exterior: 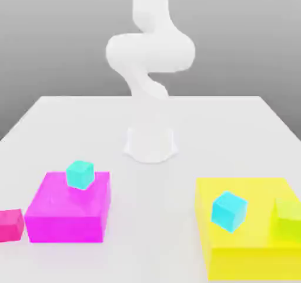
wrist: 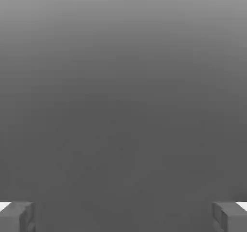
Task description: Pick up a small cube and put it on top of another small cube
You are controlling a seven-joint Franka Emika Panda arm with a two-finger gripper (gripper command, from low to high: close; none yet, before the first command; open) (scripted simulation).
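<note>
The small magenta-pink cube [exterior: 10,225] rests on the table at the exterior view's left edge, right beside the large magenta block [exterior: 67,211]. On the large yellow block [exterior: 253,249], at the exterior view's right, sits the small lime-green cube [exterior: 289,219]. In the hand view my gripper [wrist: 123,216] is open, its grey fingertips [wrist: 17,216] far apart, with nothing between them and only plain grey beyond. The white arm [exterior: 150,58] rises from its base [exterior: 151,143] at the table's back middle.
One cyan cube [exterior: 80,174] sits on top of the magenta block, another cyan cube [exterior: 228,210] on the yellow block left of the green cube. The white table [exterior: 153,217] spreads between the two big blocks.
</note>
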